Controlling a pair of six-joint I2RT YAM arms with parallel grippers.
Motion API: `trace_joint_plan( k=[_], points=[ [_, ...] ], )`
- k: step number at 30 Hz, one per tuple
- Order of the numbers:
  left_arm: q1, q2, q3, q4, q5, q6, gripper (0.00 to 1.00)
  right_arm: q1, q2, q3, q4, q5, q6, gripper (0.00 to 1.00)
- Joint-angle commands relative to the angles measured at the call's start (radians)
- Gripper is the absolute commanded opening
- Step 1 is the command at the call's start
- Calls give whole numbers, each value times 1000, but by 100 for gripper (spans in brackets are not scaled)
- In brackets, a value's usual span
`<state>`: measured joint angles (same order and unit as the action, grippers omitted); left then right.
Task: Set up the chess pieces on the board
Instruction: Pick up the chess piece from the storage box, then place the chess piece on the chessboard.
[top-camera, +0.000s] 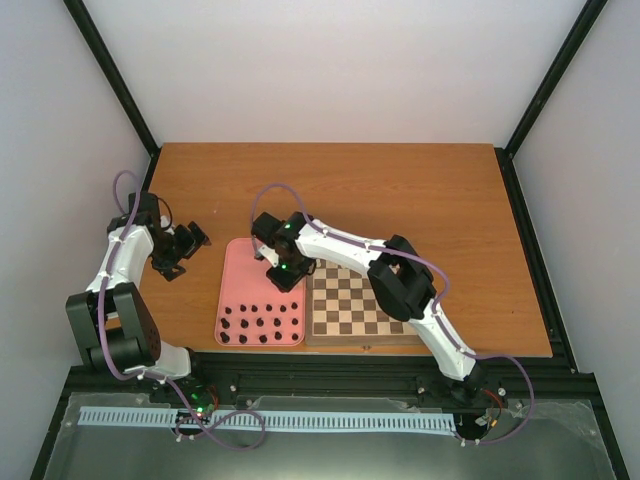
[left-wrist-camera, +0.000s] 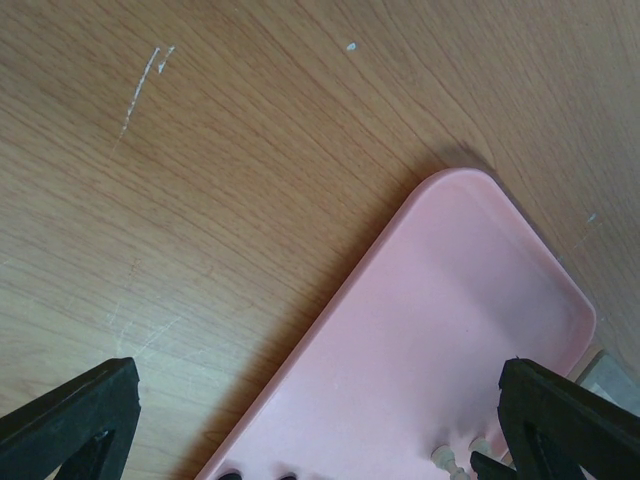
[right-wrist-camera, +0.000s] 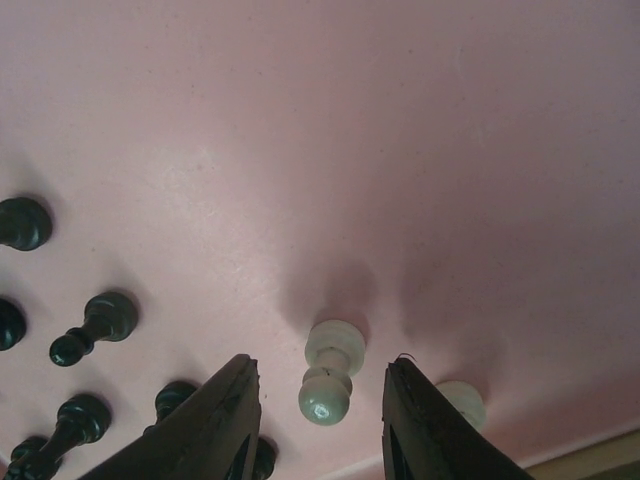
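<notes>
While the chessboard (top-camera: 350, 310) held white pieces, a white pawn (right-wrist-camera: 328, 377) was straddled, ungripped, by the open right end effector (right-wrist-camera: 320, 365).

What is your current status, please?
Right gripper jaws open, straddling white pawn on pink tray. Left gripper open, empty. Black pieces close beside.
</notes>
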<state>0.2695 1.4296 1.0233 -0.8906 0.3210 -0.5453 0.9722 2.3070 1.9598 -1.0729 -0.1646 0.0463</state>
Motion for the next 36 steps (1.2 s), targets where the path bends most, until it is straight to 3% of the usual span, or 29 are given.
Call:
trace_joint_plan(
  k=[1,16,29,32,36],
  points=[
    [4,-33,6,-7,9,14,100,14,17,-6,-1,5,10,34],
    [4,-32,2,-6,4,15,100,14,14,-2,2,20,8,12],
    [4,-32,10,-8,0,16,100,-36,-114,209,-59,108,22,10],
    [4,-31,14,-11,-2,16,100,-90,-202,162,-78,132,42,10],
    [4,-31,18,-11,-4,16,100,-183,-376,-61,-65,177,62,10]
  ],
)
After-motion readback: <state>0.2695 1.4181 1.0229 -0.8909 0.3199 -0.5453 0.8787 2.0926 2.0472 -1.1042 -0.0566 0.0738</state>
